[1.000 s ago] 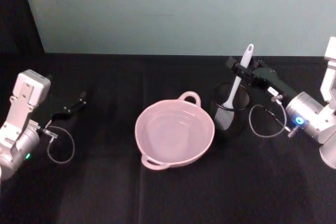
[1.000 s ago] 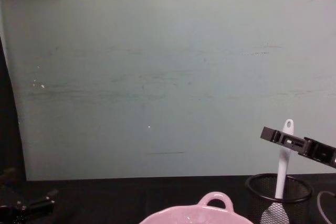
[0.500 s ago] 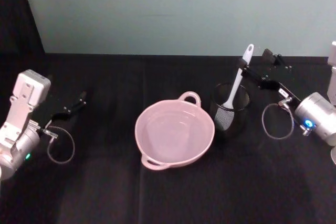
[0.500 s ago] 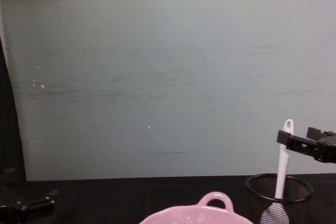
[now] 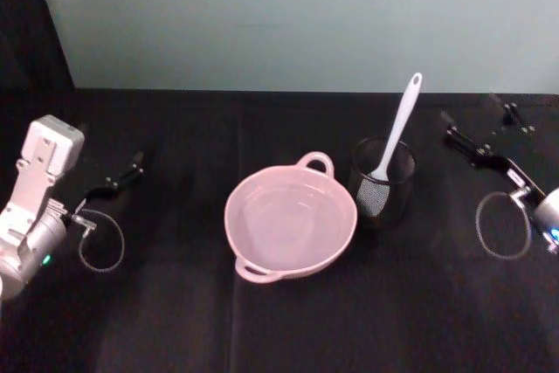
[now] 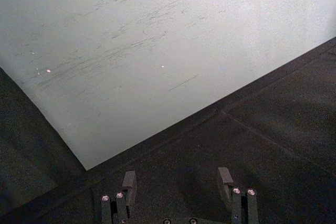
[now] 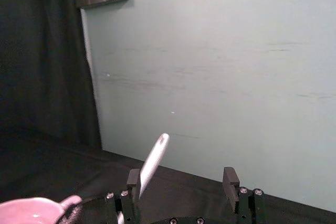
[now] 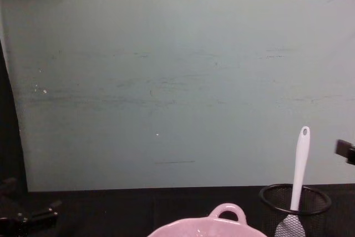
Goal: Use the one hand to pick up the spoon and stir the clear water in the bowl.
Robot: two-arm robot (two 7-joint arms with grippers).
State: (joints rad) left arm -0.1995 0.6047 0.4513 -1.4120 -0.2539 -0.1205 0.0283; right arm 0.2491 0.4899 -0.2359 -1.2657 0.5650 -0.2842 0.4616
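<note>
The white spoon (image 5: 397,127) stands tilted in a black wire-mesh cup (image 5: 382,183), head down, with its holed handle end (image 8: 303,132) sticking up. Left of the cup sits the pale pink bowl (image 5: 290,220) with clear water in it. My right gripper (image 5: 478,117) hovers to the right of the spoon, open and holding nothing. In the right wrist view the spoon handle (image 7: 152,162) leans just beside one of the fingers (image 7: 134,179), apart from it. My left gripper (image 5: 122,174) is parked open at the far left, low over the table.
A black cloth (image 5: 279,321) covers the table, and a pale green wall (image 5: 297,15) stands close behind it. The wire-mesh cup (image 8: 295,203) stands close to the bowl's rim (image 8: 226,212). Cable loops hang by both wrists.
My right gripper, which was at the spoon handle a second ago, has drawn back to the right, away from it. The spoon stayed in the mesh cup. The left arm has not moved.
</note>
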